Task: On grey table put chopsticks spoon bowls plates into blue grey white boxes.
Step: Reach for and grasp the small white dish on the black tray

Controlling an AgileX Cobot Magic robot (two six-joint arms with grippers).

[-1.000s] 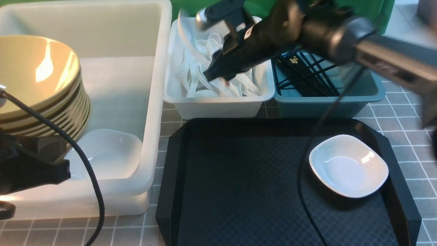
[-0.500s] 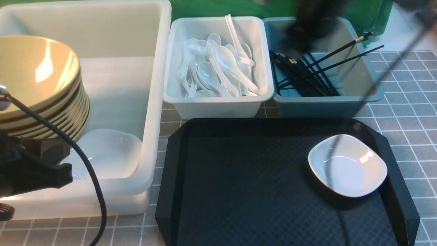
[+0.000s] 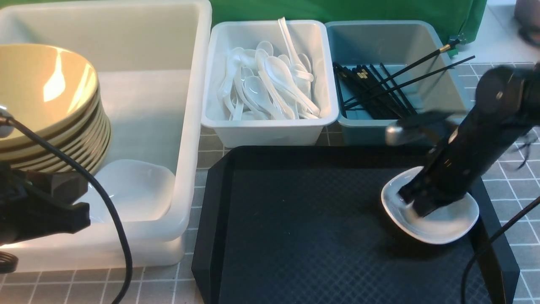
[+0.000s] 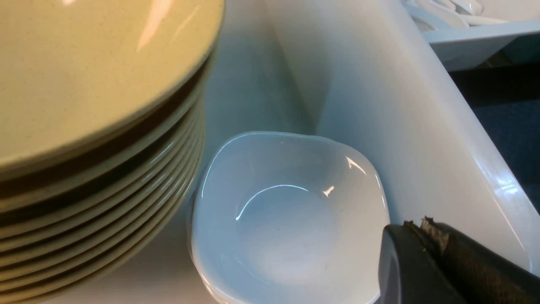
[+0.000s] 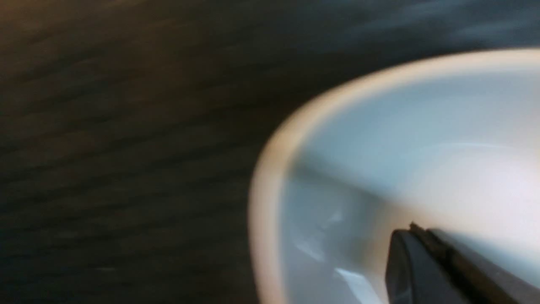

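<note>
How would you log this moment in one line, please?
right jaws: shut, low over plate on black tray | left jaws: shut, in large white box by bowls

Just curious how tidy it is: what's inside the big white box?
A stack of tan bowls and, beside it, a small white plate. Anything under the stack is hidden.
</note>
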